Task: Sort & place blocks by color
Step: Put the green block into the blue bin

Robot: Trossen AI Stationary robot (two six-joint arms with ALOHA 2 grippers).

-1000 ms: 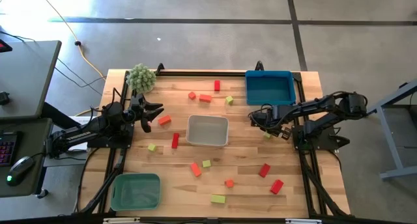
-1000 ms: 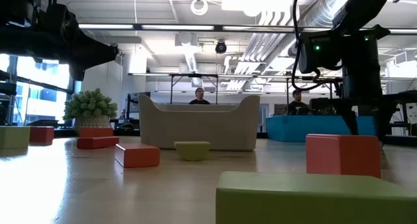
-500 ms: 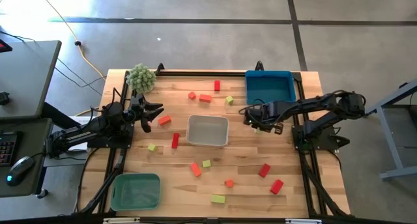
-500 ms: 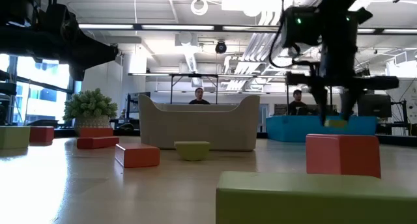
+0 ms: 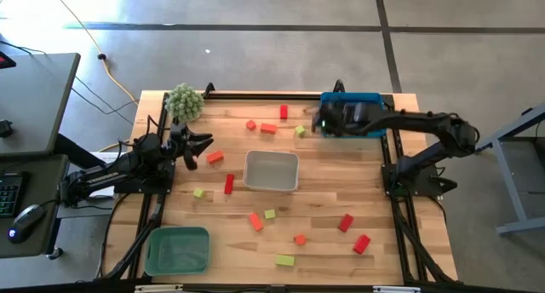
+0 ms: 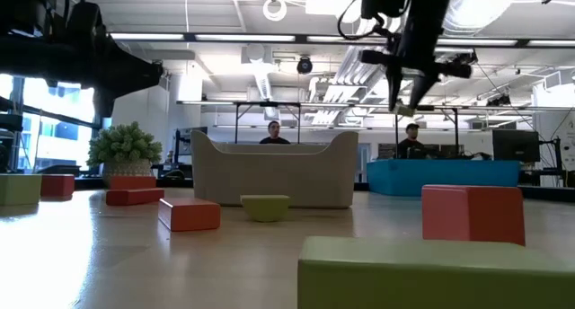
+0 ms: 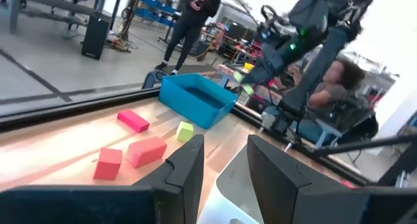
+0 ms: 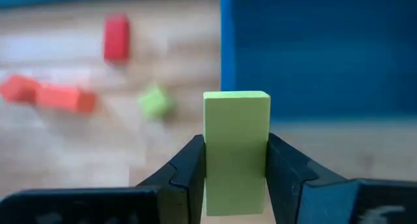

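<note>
Yellow-green rectangular block (image 8: 236,146) being clamped by right gripper (image 8: 234,160) above blue plastic tray (image 5: 352,114) edge; releasing early risking miss.

One camera looks straight down on my bench (image 5: 341,191); another sits level at its surface. My wrist cameras look forward closely; all share the blue tray (image 5: 353,114).

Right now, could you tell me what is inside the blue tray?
The visible floor of the blue tray shows no blocks. The right gripper, shut on a yellow-green block, hangs over its left edge and hides part of the inside.
</note>
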